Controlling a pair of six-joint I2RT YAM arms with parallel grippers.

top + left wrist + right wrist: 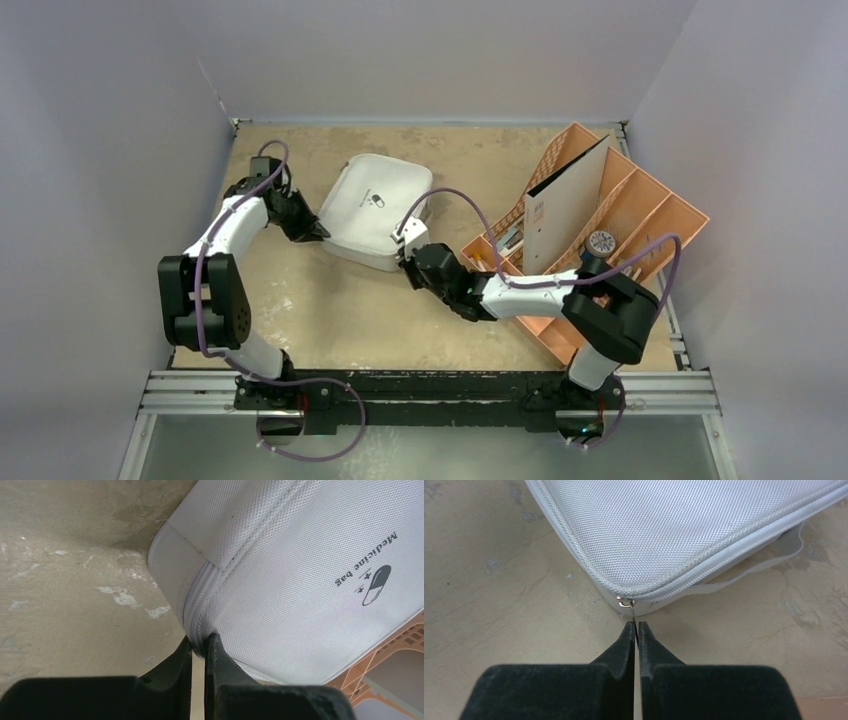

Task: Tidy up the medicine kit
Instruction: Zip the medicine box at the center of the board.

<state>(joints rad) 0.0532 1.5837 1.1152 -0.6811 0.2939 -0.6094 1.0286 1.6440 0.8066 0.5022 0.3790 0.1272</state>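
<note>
The medicine kit (375, 208) lies closed on the tan table, a pale grey-white woven case with a pill logo (376, 584) on its lid. My left gripper (322, 231) is at the case's left corner, shut on its zippered edge seam (199, 630), which sits pinched between the black fingertips. My right gripper (405, 251) is at the near corner of the medicine kit (664, 530). It is shut on the thin metal zipper pull (631, 611), whose slider sits at that corner.
An orange compartmented tray (600, 240) stands at the right, holding an upright white-and-dark booklet (565, 205) and small items. White walls enclose the table on three sides. A white carry strap (749, 572) trails from the case's edge onto the table.
</note>
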